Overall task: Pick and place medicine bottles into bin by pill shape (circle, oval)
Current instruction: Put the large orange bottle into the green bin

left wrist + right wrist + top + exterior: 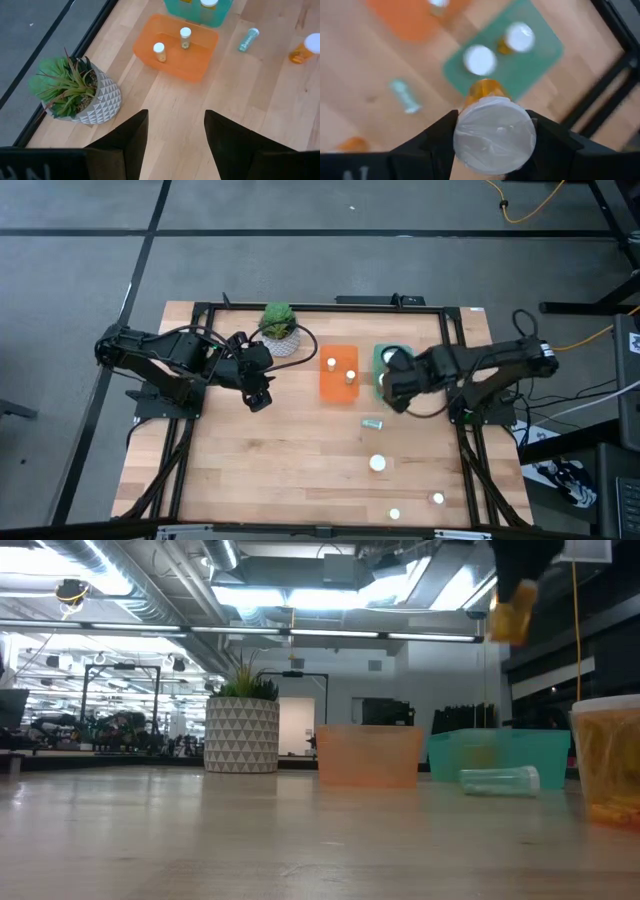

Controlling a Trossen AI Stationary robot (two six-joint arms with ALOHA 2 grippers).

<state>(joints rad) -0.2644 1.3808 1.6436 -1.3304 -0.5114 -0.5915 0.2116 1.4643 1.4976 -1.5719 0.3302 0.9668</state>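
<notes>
My right gripper [494,131] is shut on an amber medicine bottle with a white cap [485,91], held high over the teal bin [530,65]. The bin holds two white-capped bottles [480,60]. The held bottle also shows in the low view [512,612]. My left gripper [175,135] is open and empty above bare wood, nearer than the potted plant [75,92] and left of the orange bin [177,47]. The orange bin holds two small bottles [159,50]. A clear bottle [372,422] lies on its side on the table. Three more bottles [377,463] stand toward the near right. My right gripper pinches the bottle by the sides of its white cap [465,135] between its two fingers. The fingers come from above and point down. The amber body [485,90] hangs below the fingers, lifted clear, over the teal bin's near edge.
The plant in its white pot [280,330] stands at the far side, left of the orange bin [338,373]. The teal bin [380,365] sits just right of it. A black frame [200,310] rims the table. Bare wood lies at the near left.
</notes>
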